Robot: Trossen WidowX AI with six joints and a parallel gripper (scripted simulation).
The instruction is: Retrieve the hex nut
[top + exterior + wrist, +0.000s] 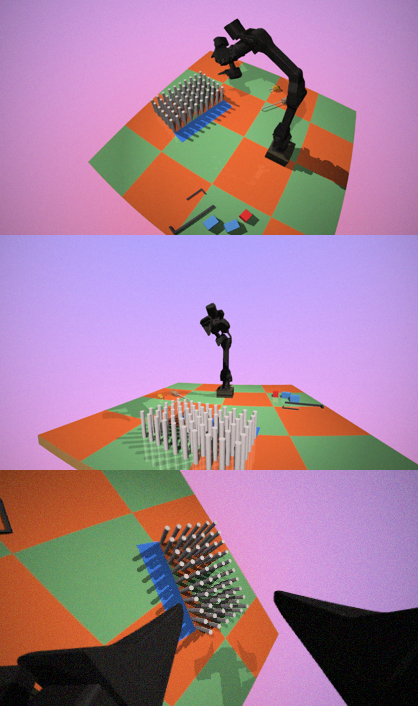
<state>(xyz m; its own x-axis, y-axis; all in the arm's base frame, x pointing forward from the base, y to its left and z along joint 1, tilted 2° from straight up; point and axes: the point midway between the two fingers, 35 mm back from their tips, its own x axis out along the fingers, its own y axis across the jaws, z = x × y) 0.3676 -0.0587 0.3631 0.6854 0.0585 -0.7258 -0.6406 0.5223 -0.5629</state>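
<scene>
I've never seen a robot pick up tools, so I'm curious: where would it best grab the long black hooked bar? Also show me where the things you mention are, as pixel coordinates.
Probably mid-shaft on the long black hooked bar [194,219] [304,404], coming from above, fingers astride its narrow width: it lies flat and straight there, and that leaves the bent end free for hooking.

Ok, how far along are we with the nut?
Nothing looks done: no nut shows on the blue strip, and the spacers stand upright. Nothing is in hand; the fingers are apart. Left: take a tool, drag the nut out, put the tool down outside.
</scene>
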